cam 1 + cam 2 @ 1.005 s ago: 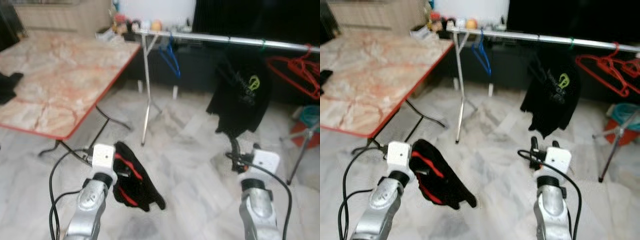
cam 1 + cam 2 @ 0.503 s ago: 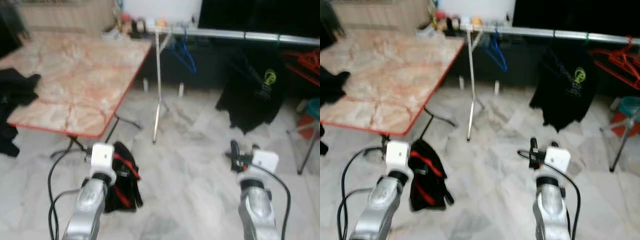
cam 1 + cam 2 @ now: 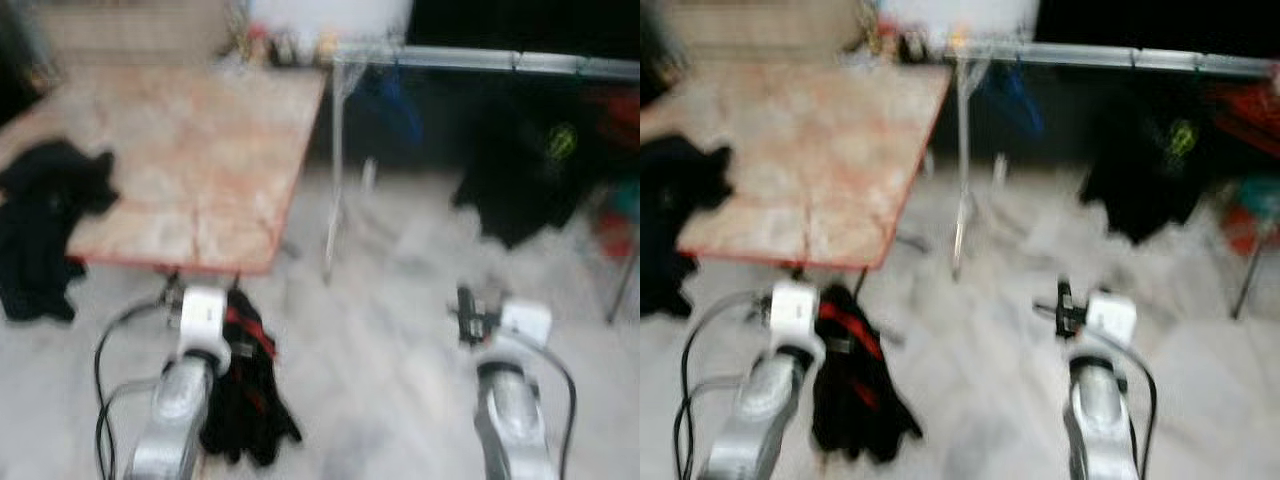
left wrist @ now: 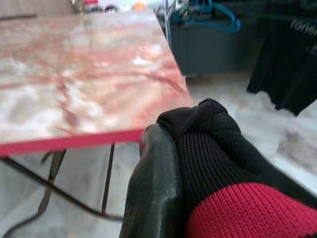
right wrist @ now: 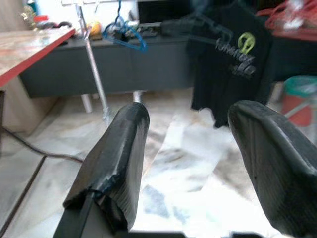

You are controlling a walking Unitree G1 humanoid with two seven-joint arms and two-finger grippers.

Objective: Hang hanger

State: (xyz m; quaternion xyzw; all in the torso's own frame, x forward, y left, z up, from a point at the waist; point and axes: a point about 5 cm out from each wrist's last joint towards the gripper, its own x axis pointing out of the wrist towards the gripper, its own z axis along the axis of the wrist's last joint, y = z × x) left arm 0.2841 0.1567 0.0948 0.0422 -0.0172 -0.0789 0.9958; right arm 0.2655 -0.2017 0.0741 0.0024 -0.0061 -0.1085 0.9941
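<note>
My left gripper (image 3: 230,318) is shut on a black garment with red stripes (image 3: 245,390), which hangs below it near the table's red edge. In the left wrist view the garment (image 4: 228,163) bulges over one black finger (image 4: 153,193). My right gripper (image 5: 188,129) is open and holds nothing, high over the marble floor. Ahead, a metal clothes rail (image 3: 480,60) carries a blue hanger (image 5: 124,33), a black T-shirt with a yellow-green logo (image 3: 530,170) and red hangers (image 5: 292,10).
A marble-topped table with a red edge (image 3: 200,150) stands at the left, with dark clothes (image 3: 45,200) draped over its near left corner. One upright leg of the rail (image 3: 335,170) rises beside the table. A teal and orange thing (image 5: 297,94) sits at the far right.
The whole view has swung left and blurred, so the camera moved. The table and the dark clothes now sit further in. Both grippers have moved too.
</note>
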